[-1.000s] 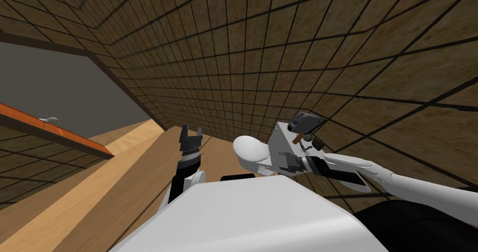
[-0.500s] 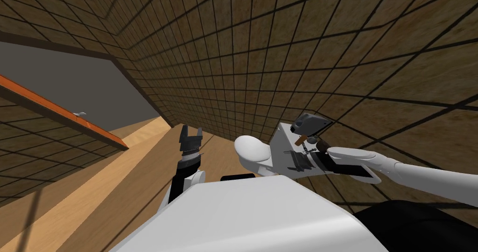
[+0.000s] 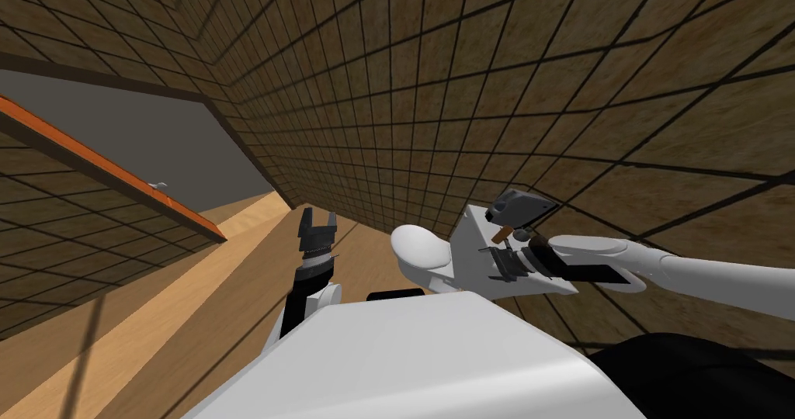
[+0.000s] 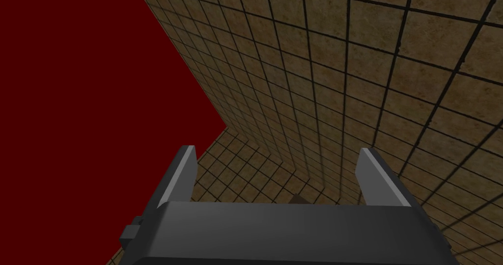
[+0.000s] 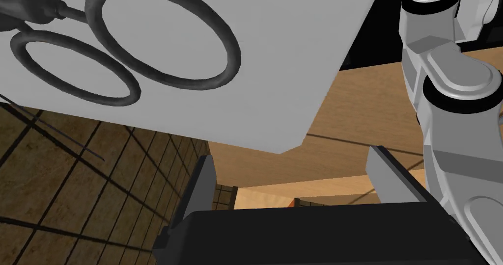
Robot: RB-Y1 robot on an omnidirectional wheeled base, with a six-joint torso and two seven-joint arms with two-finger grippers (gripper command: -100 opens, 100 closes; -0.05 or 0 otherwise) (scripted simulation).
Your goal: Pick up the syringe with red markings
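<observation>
Reaching in from the right of the head view, right gripper (image 3: 492, 265) sits against the white toilet tank (image 3: 472, 245), right of centre. Fingers spread wide, nothing between them.

Small reddish-brown piece on the tank lid, likely the syringe (image 3: 503, 234), lies just beyond the gripper, below a dark grey object (image 3: 519, 205).

Wrist view: scissors (image 5: 235, 56) lie on the lid, close to the gripper.

Left gripper (image 3: 317, 220) is idle left of centre, also spread wide.

Risks, as I judge them:
- fingers look level with the lid's edge, so pushing forward may strike it
- scissors nearby could be snagged or grabbed instead
- the slim syringe could roll off if nudged
</observation>
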